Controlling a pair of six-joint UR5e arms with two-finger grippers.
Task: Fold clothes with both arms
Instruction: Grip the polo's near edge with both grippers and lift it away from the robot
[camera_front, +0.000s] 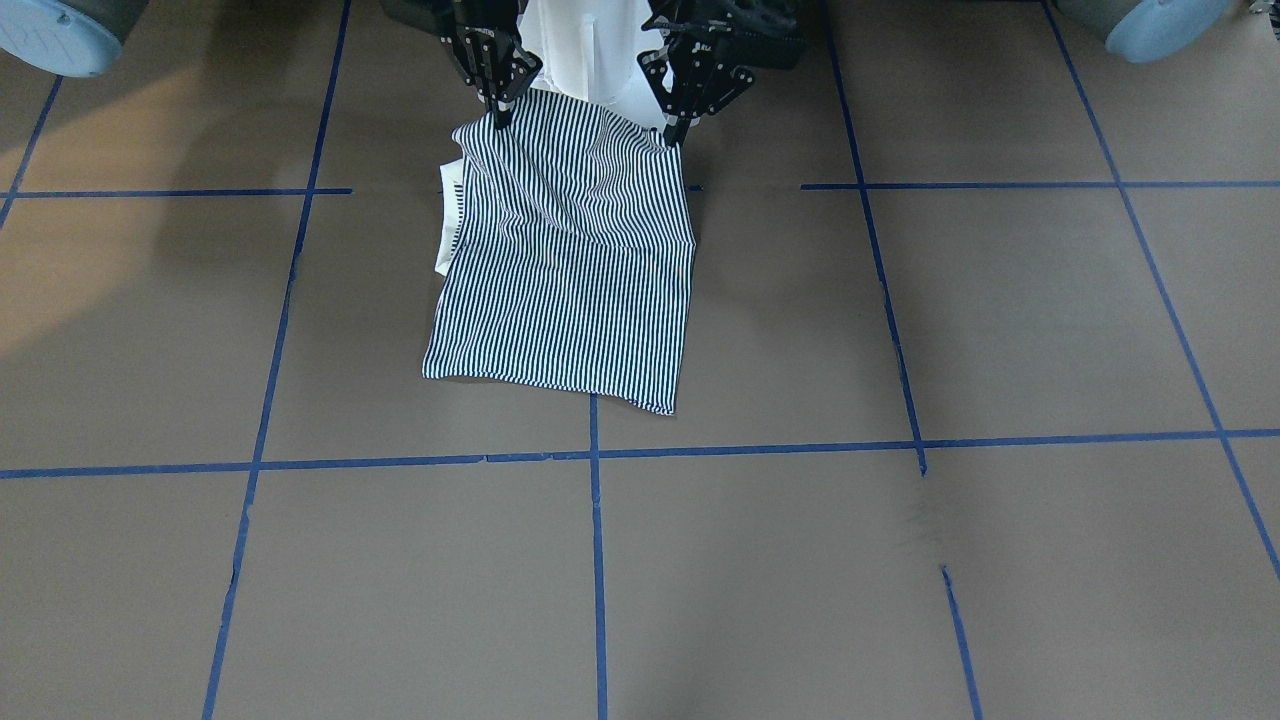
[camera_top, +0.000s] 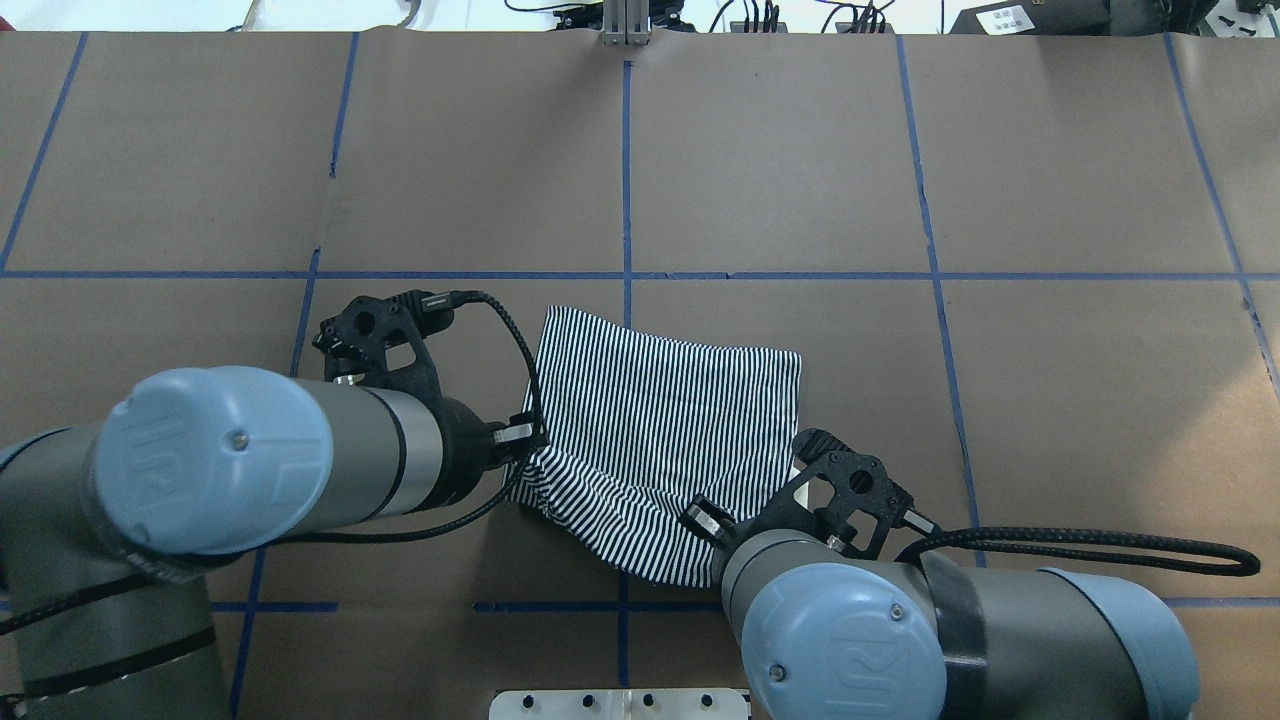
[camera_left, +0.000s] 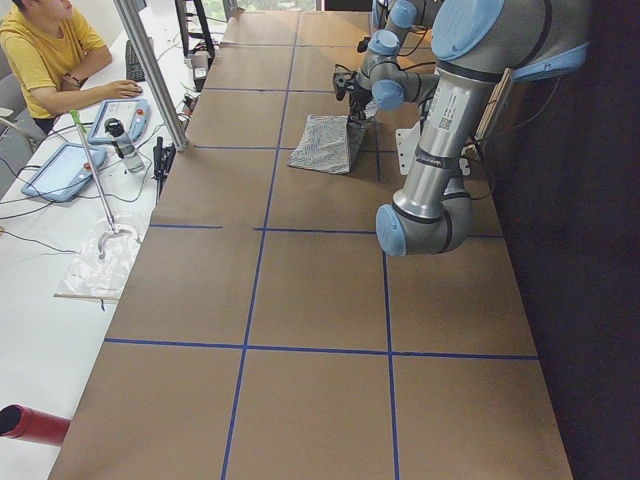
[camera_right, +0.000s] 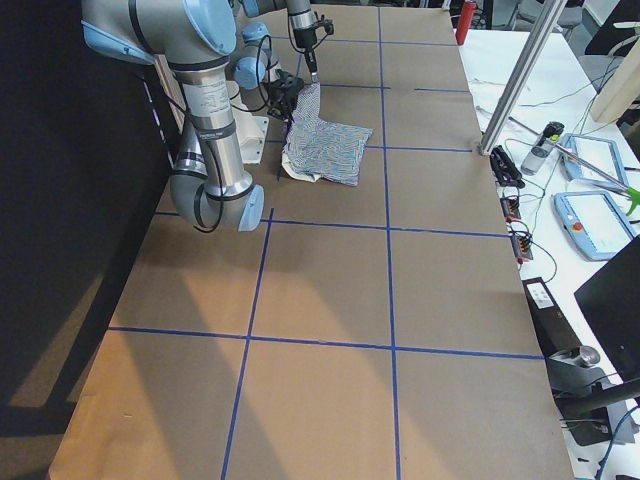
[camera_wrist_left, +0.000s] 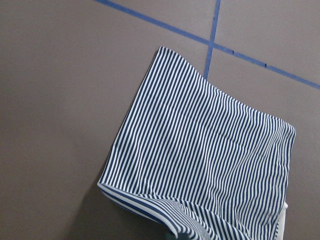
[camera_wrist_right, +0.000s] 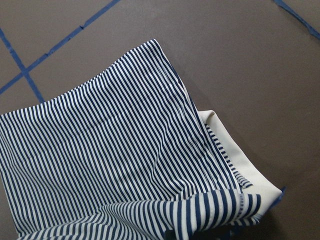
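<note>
The clothes, one navy-and-white striped shirt (camera_front: 570, 270), lie folded into a rough rectangle on the brown table, and the same shirt (camera_top: 660, 430) appears in the overhead view. The edge nearest the robot is lifted off the table. My left gripper (camera_front: 673, 135) is shut on one corner of that raised edge, and my right gripper (camera_front: 498, 118) is shut on the other. From overhead, the left gripper (camera_top: 528, 441) and right gripper (camera_top: 706, 521) pinch the two near corners. White collar fabric (camera_wrist_right: 240, 155) peeks out under the striped layer on my right side.
The white pedestal base (camera_top: 620, 703) stands just behind the lifted edge. Blue tape lines (camera_front: 597, 455) grid the brown table. A person (camera_left: 45, 55) sits at the side bench with tablets (camera_left: 62, 170), beside a metal post (camera_left: 150, 70).
</note>
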